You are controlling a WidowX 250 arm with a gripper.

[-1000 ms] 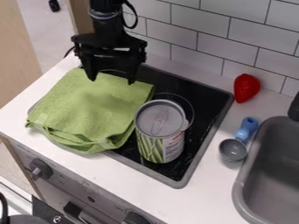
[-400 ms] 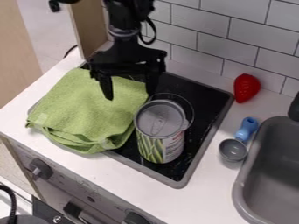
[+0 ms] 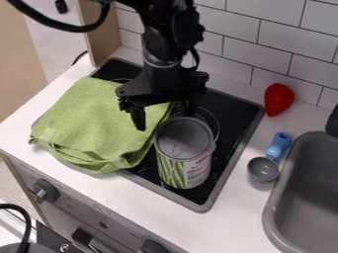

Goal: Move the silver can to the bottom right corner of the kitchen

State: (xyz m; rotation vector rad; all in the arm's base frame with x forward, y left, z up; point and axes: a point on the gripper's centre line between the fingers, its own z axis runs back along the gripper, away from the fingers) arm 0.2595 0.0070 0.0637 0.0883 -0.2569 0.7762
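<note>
Black two-finger claw (image 3: 163,116): fingers spread wide, positioned at the rear rim of the silver cylindrical metal can (image 3: 185,158); contact cannot be determined. Can stands upright on the black flat stovetop (image 3: 232,118), beside the folded green cloth (image 3: 99,123).

The camera looks down at a slant, fairly close, across the stovetop (image 3: 236,114) toward the tiled wall (image 3: 256,45).

Shiny metal can (image 3: 186,153), rough green cloth (image 3: 99,123), glossy black stovetop (image 3: 228,116).
</note>
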